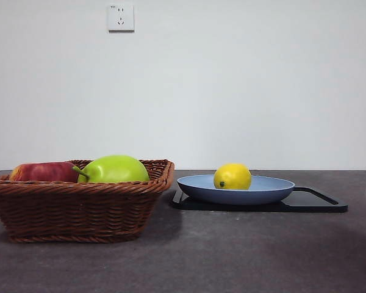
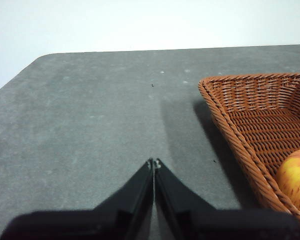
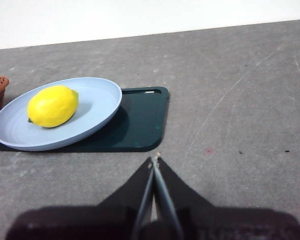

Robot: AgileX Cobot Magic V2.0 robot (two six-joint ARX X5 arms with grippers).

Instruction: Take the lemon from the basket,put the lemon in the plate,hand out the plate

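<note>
I see the lemon [image 1: 232, 176] lying in the plate [image 1: 268, 190] on the black tray [image 1: 320, 201], right of the basket [image 1: 79, 210]. My left hand [image 2: 154, 162] and right hand [image 3: 154, 160] hang empty above the tabletop [image 1: 244, 256], jaws pressed together.

yellow lemon [image 1: 232, 176] in blue plate [image 1: 274, 190], basket [image 1: 79, 210] beside

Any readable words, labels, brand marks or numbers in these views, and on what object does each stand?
None can be read.
The wall socket shows only its slots, no lettering.
The lemon, plate, black tray, basket, apple and green fruit carry no label or sticker in any view.
</note>
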